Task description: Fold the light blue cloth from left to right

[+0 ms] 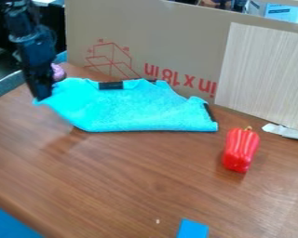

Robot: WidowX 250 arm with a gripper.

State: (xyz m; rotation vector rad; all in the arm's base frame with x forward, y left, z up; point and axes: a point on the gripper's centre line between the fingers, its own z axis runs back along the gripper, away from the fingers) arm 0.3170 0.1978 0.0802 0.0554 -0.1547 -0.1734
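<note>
Over at the upper left, the black tool (42, 97) comes down and is closed on the left corner of a bright blue cloth (136, 109); the dark fingers cover the pinched bit, so I can't make out how much cloth is between them. That corner looks raised, with a shadow (65, 143) on the wood just this side of it. The rest of the cloth spreads rightwards at the back of the brown surface (114, 181), its folds hard to read, with dark patches (111, 85) along its edges. Something purple (58, 72) pokes out behind the tool, too covered for me to name.

The cardboard (152, 35) stands close behind the cloth and bounds it on that side; the surface's left edge is near the tool. Towards me, a wide stretch of wood lies between cloth and near edge. A red pepper (241, 149) sits apart from the cloth, off its lower right corner. A blue piece (193, 228) is cut off at the bottom, and a white strip (287, 131) at the right.
</note>
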